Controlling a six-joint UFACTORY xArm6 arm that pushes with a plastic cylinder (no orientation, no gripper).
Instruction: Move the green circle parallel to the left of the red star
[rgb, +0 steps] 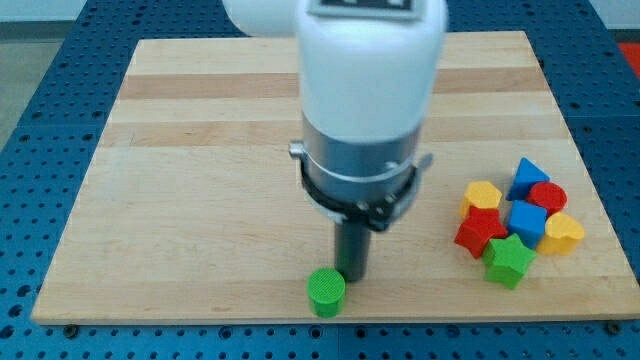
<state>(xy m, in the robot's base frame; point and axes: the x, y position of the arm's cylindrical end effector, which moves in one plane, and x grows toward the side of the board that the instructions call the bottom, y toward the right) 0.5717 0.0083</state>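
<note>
With no jaws and holding nothing, my tip (351, 276), the end effector, should circle the adjacent green circle (326, 291) leftward, then shove it steadily toward the far-right red star (479, 233).

The arm hangs straight down over the view's middle, its white housing above a grey collar. The dark rod points vertically, and its tip (351, 277) sits low.

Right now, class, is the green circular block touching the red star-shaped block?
No: the green circular block sits alone near the board's bottom edge, far left of the red star-shaped block.
</note>
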